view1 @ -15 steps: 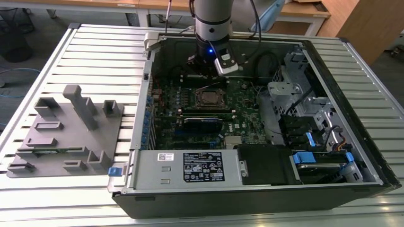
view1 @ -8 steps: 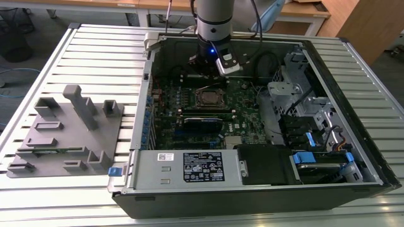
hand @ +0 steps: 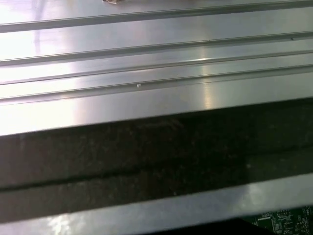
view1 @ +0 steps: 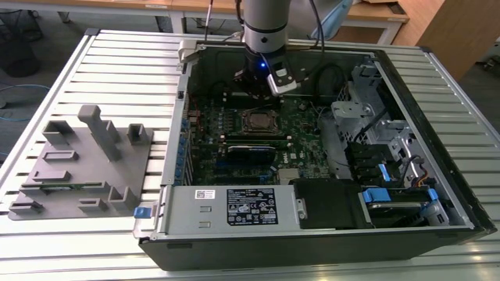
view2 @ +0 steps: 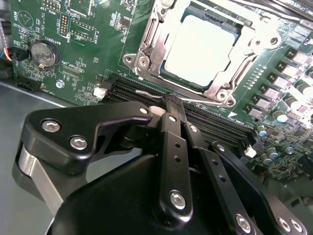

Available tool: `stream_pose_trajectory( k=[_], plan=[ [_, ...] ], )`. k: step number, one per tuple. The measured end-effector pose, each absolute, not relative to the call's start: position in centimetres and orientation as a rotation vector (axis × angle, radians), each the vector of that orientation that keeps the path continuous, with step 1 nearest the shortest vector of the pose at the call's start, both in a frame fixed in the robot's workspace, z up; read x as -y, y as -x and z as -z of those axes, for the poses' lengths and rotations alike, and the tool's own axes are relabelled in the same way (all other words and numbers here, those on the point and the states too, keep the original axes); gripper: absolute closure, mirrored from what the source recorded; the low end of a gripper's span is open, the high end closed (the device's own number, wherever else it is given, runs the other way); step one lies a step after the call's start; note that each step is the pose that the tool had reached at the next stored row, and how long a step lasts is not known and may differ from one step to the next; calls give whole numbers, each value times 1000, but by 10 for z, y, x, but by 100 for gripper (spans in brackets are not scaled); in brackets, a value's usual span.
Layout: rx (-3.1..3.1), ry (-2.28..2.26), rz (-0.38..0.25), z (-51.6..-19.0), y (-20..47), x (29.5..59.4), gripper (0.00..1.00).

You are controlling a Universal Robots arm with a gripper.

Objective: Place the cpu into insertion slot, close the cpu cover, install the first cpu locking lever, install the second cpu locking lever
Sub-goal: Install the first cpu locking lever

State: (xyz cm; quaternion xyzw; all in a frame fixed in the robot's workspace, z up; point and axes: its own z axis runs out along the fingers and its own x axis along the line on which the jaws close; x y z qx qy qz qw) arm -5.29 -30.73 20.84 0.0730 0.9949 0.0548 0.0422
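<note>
Gripper [view2: 171, 102], fingers pressed together with nothing visible between them, hovers just beside the cpu [view2: 200, 49], framed by the cpu cover [view2: 152, 41].

We log the cpu [view2: 203, 49]: flat square chip, dull silver-grey top, evenly bright, lying level inside the insertion slot [view2: 138, 59], a silver-rimmed square socket just beside the long black memory slots [view2: 124, 87]. The cpu cover [view2: 155, 30], a thin silvery frame, lies down around the chip, which shows through its 1 square window.
</note>
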Motion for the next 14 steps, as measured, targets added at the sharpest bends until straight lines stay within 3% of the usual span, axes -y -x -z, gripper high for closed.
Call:
stream_pose_trajectory(
  k=[14],
  plan=[
    [-3037,-286,-164,-205,53,306,90]
  ],
)
